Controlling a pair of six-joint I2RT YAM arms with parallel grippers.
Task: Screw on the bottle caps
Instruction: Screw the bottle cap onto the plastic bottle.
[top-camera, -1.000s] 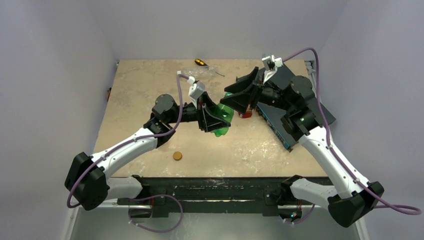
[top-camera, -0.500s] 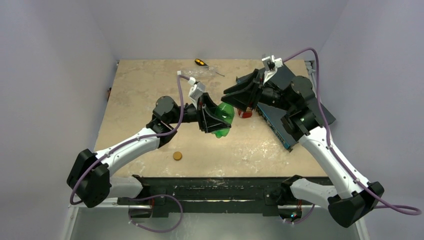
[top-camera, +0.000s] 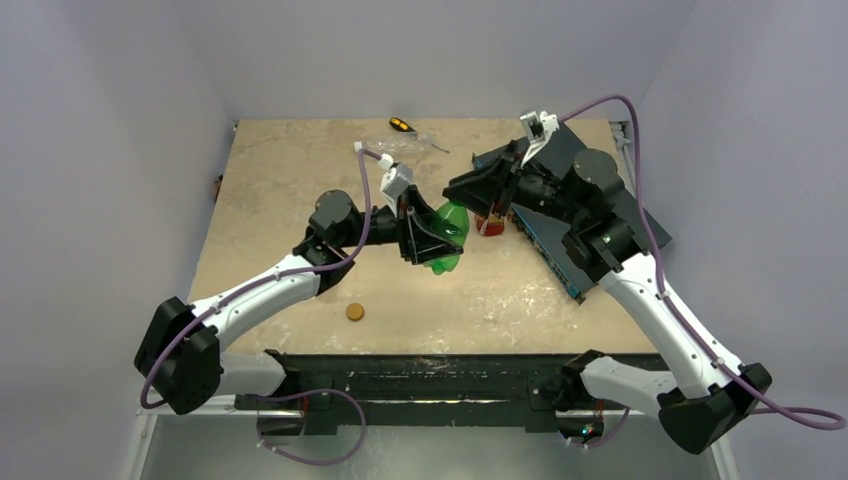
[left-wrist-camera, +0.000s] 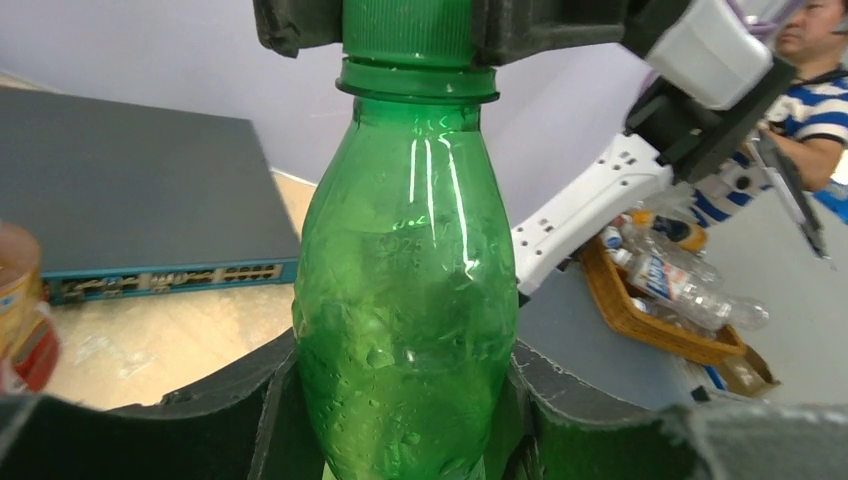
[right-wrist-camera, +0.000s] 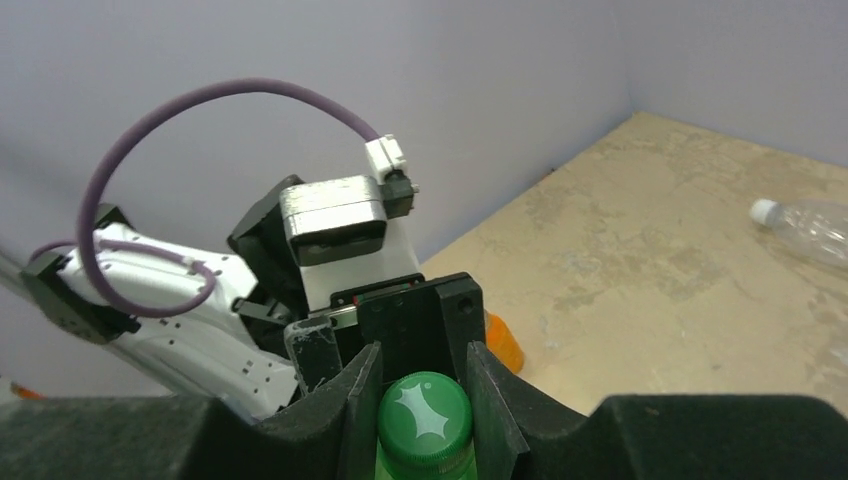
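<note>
Green cap (right-wrist-camera: 424, 420) sits on the green bottle's (left-wrist-camera: 405, 330) neck.
Left gripper (top-camera: 428, 238) clamps the glossy, translucent body; right gripper's (top-camera: 470, 196) fingers (right-wrist-camera: 492, 405) pinch the cap; a brown basket (left-wrist-camera: 650, 332) holds clear bottles (left-wrist-camera: 665, 280).

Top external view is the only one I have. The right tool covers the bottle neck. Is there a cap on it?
Observer: Yes. The right wrist view shows a green cap on the neck, with the right tool closed against both sides of it.
Operator: Where does the left tool grip the bottle?
Observer: The left wrist view shows the left tool clamped around the lower body of the bottle. The shoulder and neck are free of it.
</note>
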